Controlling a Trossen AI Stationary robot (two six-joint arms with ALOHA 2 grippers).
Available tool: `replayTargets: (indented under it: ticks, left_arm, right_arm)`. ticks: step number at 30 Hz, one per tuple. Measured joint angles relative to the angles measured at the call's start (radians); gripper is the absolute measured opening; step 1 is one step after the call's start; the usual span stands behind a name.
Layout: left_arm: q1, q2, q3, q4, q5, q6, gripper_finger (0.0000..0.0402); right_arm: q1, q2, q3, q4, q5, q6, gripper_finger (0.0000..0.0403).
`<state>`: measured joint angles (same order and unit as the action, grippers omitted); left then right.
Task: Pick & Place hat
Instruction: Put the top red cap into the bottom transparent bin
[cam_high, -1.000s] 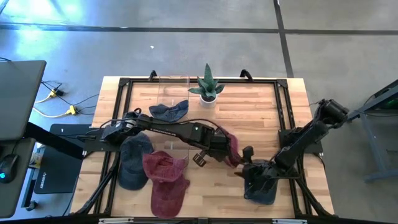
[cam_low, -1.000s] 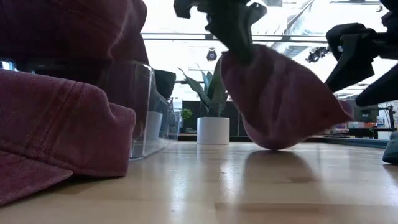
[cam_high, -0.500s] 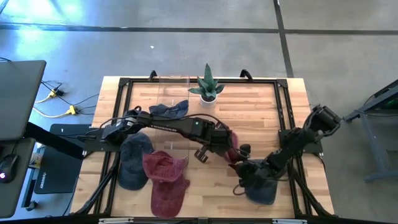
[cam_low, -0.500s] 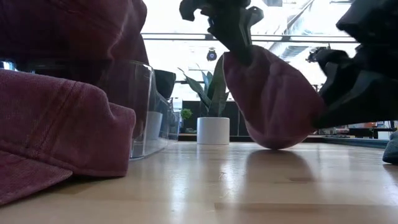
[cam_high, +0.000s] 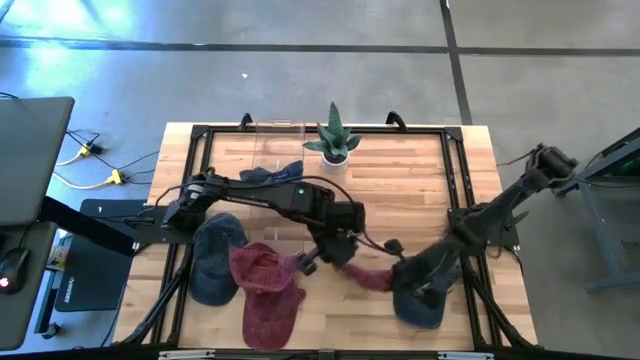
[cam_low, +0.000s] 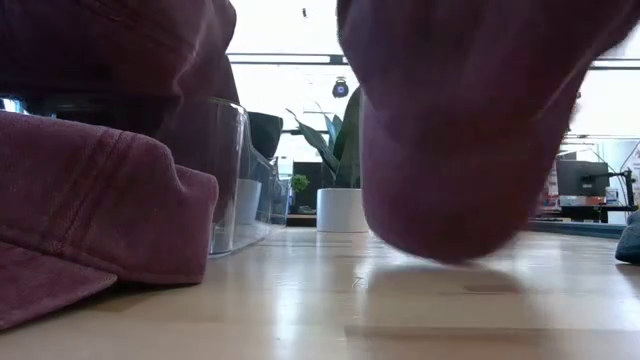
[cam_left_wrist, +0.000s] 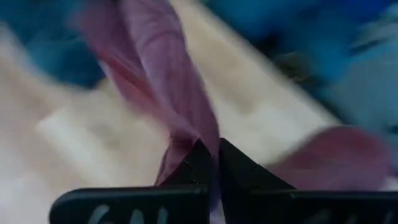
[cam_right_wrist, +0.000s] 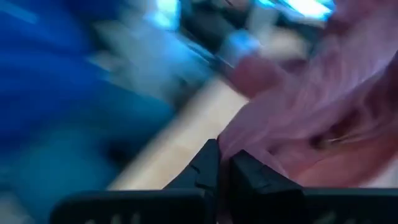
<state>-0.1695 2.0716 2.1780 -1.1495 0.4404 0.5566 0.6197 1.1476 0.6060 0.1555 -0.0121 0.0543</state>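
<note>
A maroon hat (cam_high: 368, 276) hangs between my two grippers at the table's middle front, and fills the top of the low view (cam_low: 470, 130). My left gripper (cam_high: 338, 258) is shut on its left end. My right gripper (cam_high: 398, 272), reaching in from the right, is shut on its right end. A second maroon hat (cam_high: 266, 290) and a blue hat (cam_high: 214, 262) lie at the front left. Another blue hat (cam_high: 420, 302) lies under my right arm, and a dark blue one (cam_high: 276, 178) lies at the back left. My left gripper pinches a fold of the maroon hat's cloth (cam_left_wrist: 196, 134) between its two fingers, slanting down from the table's left. The cloth rises past the fingertips as a narrow ridge. My right gripper pinches the hat's cloth edge (cam_right_wrist: 239, 140) between its shut fingers, coming nearly level from the right; the hat sags between the two holds, its lowest part (cam_low: 440, 245) just above the tabletop.
A potted plant (cam_high: 335, 142) stands at the back middle beside a clear box (cam_high: 278, 135), whose wall shows in the low view (cam_low: 225, 180). A black frame (cam_high: 200, 135) rims the wooden table. Bare wood lies at the back right.
My right gripper has shut on the maroon hat's right end and risen. My left gripper has lifted and swung toward the near edge with the hat. The hat, whose bottom rested on the table, now hangs off it and closer to the front.
</note>
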Motion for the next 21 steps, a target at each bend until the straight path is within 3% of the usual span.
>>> replayTargets:
  ticks: [3, 6, 18, 21]
  left_arm:
    - [-0.002, -0.016, 0.008, 0.078, 0.233, 0.103, 0.0001]
    - [-0.001, -0.009, 0.003, 0.079, 0.371, 0.171, 0.0]
    - [0.023, 0.13, -0.003, 0.057, 0.497, 0.262, 0.0001]
    - [0.032, 0.151, -0.024, 0.123, 0.556, 0.288, 0.0001]
  right_arm:
    - [-0.055, -0.073, 0.002, 0.057, -0.268, -0.043, 0.0005]
    - [-0.088, -0.083, 0.004, 0.121, -0.379, -0.056, 0.0012]
    - [-0.104, 0.083, 0.0, 0.053, -0.476, -0.057, 0.0007]
    - [-0.107, 0.107, 0.0, 0.056, -0.475, -0.06, 0.001]
